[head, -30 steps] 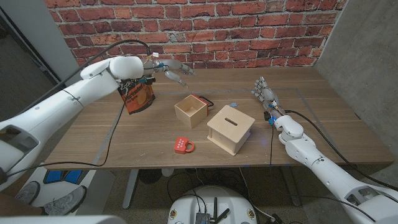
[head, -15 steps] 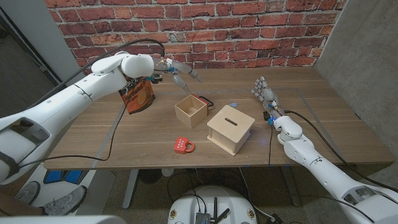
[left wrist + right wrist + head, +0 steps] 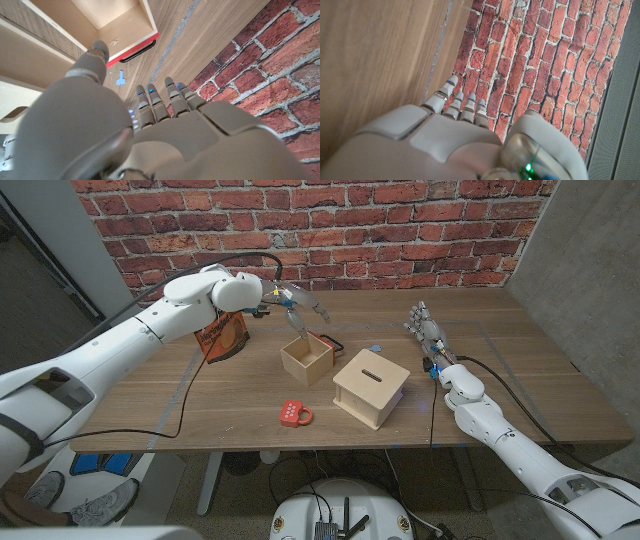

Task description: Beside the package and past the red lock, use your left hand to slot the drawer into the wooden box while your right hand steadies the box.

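While my left hand point(image 3: 292, 306) hangs with its fingers spread and nothing in them, it now sits just above the far side of the drawer point(image 3: 306, 358); a second ago it was already close to there but higher, so I have lowered and turned the hand toward the work. That puts me at the reach, with the grasp not yet made. In the left wrist view the thumb points down at the drawer's open cavity and its red front with the dark handle, and a small blue piece point(image 3: 120, 78) lies on the wood beside it.

My right hand point(image 3: 427, 330) has not moved: it stands at the far right of the table point(image 3: 540, 380), fingers loosely apart, holding nothing, well apart from the wooden box point(image 3: 371, 387). I judge it must come over before any pushing starts.

The drawer stands just beside the box, at its far-left corner, and I cannot tell from these views which face takes it. The red lock point(image 3: 295, 414) lies near the table's front edge, clear of both. Open wood lies to the right of the box for my right arm's approach; the brick wall is close behind my left hand.
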